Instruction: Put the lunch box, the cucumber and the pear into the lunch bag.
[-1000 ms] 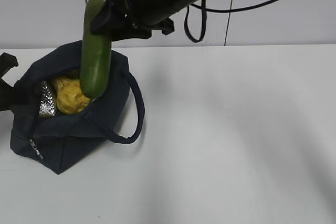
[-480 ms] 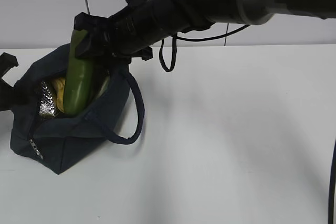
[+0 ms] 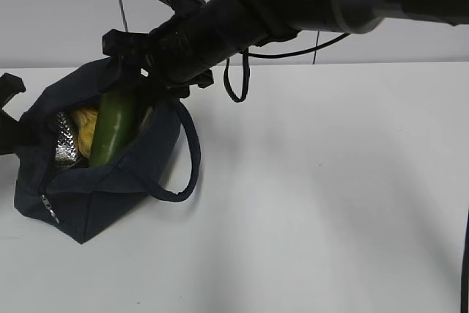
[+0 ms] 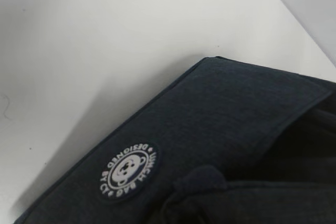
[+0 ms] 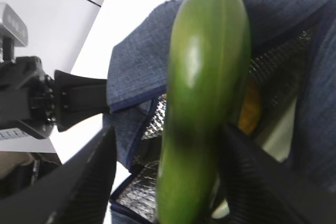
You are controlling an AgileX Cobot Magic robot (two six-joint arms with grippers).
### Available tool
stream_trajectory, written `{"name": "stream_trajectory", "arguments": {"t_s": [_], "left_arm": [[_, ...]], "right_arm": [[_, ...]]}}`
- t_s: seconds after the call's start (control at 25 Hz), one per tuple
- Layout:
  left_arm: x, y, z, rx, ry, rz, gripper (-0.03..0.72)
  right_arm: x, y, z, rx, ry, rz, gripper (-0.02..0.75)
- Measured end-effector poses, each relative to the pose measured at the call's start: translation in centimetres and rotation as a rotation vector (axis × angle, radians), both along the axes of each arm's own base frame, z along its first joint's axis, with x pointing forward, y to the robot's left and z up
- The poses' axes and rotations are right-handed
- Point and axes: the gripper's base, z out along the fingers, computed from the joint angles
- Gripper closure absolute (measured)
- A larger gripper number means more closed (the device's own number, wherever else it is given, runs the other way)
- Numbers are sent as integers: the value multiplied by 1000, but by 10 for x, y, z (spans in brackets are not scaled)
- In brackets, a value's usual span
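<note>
Right arm reaches in from upper right, slanting down-left over the lunch bag (image 3: 95, 181) on the desk (image 3: 330, 181). Right hand (image 3: 135, 71) jaws spread wide either side of the cucumber (image 3: 112, 126), no visible contact. Cucumber near upright, lower end inside the bag beside the pear (image 3: 84, 126). Left hand (image 3: 9, 119) pinched shut on the bag's left edge.

Cucumber (image 3: 111, 128) stands in the lunch bag (image 3: 95, 181)

The right end effector (image 3: 132, 60) is above its top end; the yellow pear (image 3: 84, 124) lies beside it, in the bag.
</note>
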Motion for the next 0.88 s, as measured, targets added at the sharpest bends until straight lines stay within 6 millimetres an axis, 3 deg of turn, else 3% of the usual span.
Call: {"name": "stream_trajectory", "arguments": {"t_s": [0.44, 0.68, 0.88], "left_arm": [[0, 0, 0, 0, 0, 0, 687], [0, 0, 0, -2, 0, 1, 687], [0, 0, 0, -12, -1, 7, 687]], "right_arm": [[-18, -17, 45, -130, -154, 74, 262], [-25, -28, 33, -292, -41, 87, 262], [-21, -27, 20, -319, 11, 70, 262]]}}
